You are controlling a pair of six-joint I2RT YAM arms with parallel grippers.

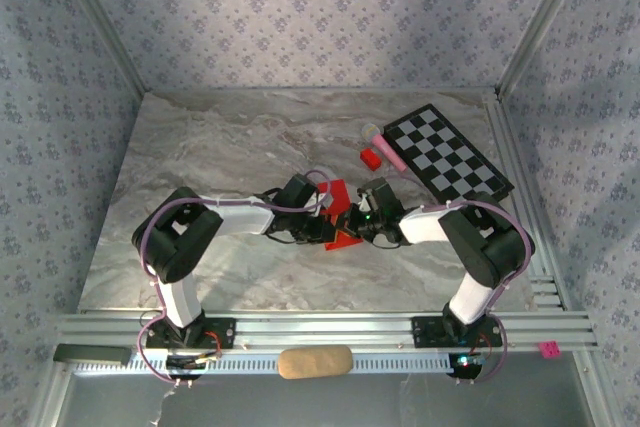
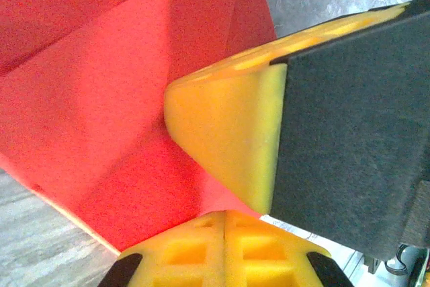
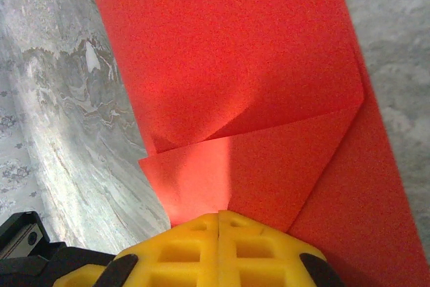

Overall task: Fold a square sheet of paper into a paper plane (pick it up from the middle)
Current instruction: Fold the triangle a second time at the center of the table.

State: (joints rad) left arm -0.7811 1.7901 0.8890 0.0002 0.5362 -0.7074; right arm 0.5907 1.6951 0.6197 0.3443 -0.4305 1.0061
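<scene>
square sheet of paper (image 3: 235,65), thin matte red, creased into angular flaps.

Creased red square sheet of paper (image 2: 101,99) fills nine to twelve o'clock. Left hand (image 2: 224,216) is pinched on its edge at six. Right hand (image 2: 201,122) pokes in from three.

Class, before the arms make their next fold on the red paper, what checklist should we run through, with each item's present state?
1. Left gripper shut at the square sheet of paper: ok.
2. Right gripper shut at the sheet: ok.
3. Sheet truly pinched between either gripper's fingers: cannot tell.
4. Folded flaps creased into the sheet: ok.
5. Small red block and checkerboard apart from the sheet: ok.
</scene>
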